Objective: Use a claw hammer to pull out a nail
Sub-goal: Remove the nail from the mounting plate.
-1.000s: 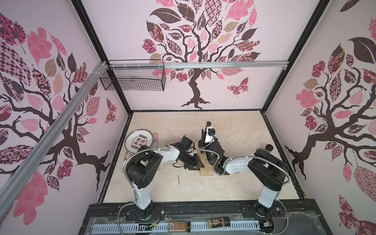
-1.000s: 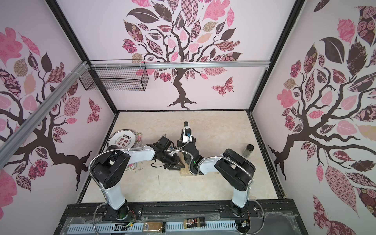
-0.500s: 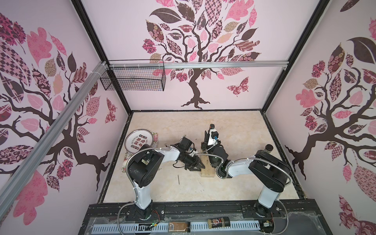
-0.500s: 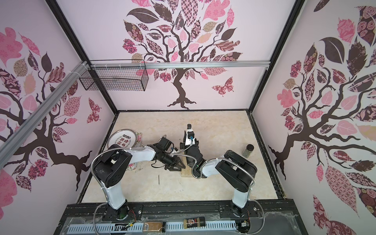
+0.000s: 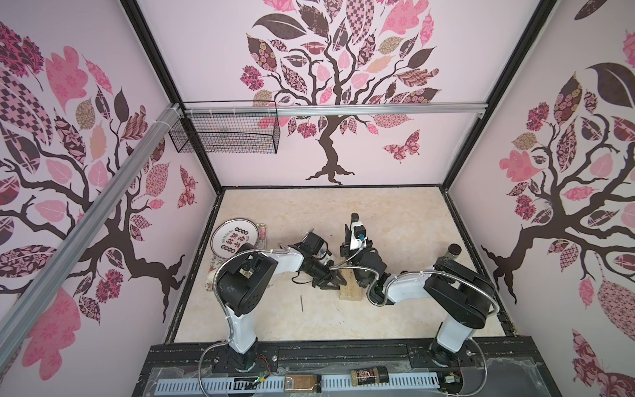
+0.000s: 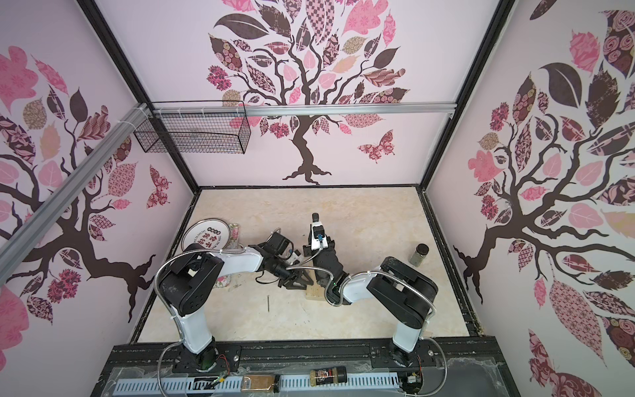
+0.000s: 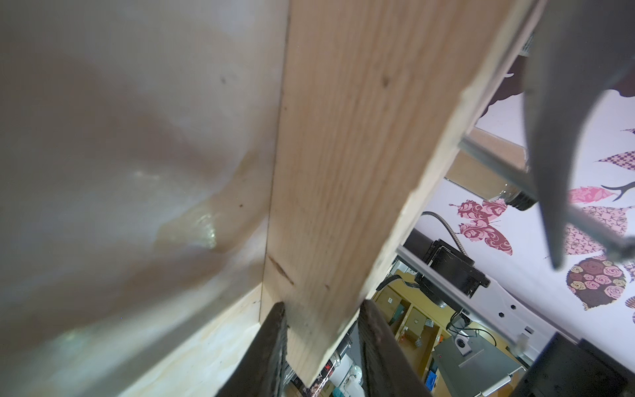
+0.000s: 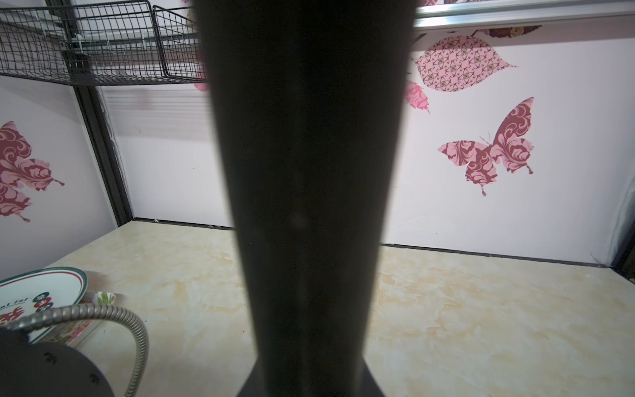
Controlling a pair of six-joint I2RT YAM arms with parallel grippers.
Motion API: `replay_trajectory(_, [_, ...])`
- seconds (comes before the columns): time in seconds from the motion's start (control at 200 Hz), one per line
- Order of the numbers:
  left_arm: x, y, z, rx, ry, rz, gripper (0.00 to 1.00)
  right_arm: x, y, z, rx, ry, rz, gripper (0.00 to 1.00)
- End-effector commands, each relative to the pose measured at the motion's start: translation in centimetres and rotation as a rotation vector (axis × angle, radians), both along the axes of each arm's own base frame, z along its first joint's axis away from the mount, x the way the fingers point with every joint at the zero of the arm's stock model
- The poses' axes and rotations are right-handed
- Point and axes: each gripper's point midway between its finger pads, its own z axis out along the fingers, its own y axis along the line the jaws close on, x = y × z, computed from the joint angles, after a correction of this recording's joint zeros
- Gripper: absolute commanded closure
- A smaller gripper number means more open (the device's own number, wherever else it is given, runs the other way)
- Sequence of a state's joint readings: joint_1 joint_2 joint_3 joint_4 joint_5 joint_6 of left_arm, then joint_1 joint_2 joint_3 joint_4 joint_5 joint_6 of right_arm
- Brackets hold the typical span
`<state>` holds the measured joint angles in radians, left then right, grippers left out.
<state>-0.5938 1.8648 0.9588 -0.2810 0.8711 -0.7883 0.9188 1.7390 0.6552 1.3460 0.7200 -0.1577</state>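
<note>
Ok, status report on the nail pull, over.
Left hand clamped on wooden block. Right hand shut on claw hammer. Claw across nail, nail sticking out of block. Nothing in the way.

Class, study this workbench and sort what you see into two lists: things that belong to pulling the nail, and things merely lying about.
Belongs to the job:
- claw hammer
- nail sticking out of the block, caught by the hammer's steel head
- wooden block

Just lying about:
- plate
- spice jar
- loose nail on the table
- wire basket on the wall

Pale pink walls (image 5: 213, 68) with tree decals (image 5: 330, 144) surround a beige marbled floor (image 5: 395, 220).
</note>
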Motion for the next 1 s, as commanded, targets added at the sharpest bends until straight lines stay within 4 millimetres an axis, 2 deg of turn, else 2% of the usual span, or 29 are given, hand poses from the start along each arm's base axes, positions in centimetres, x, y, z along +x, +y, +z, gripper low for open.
replay_trajectory(0.0, [-0.6,1.9,-3.8,0.134,0.049,0.048,0.65,-0.7,0.6,3.3,0.014,-0.048,-0.012,0.95])
replay_trajectory(0.085, [-0.7,1.9,-3.9,0.135,0.051,0.047,0.65,-0.3,0.8,3.2,0.005,-0.024,-0.026,0.95])
replay_trajectory(0.455, [-0.6,1.8,-3.7,0.124,0.052,0.049,0.65,1.8,2.3,0.7,-0.144,0.179,-0.082,0.94])
replay_trajectory(0.745, [-0.6,1.7,-3.7,0.122,0.052,0.049,0.65,3.2,2.1,-0.6,-0.166,0.289,-0.111,0.93])
replay_trajectory(0.995, [-0.6,1.7,-3.7,0.123,0.054,0.049,0.65,6.3,1.3,-0.8,-0.147,0.425,-0.148,0.93])
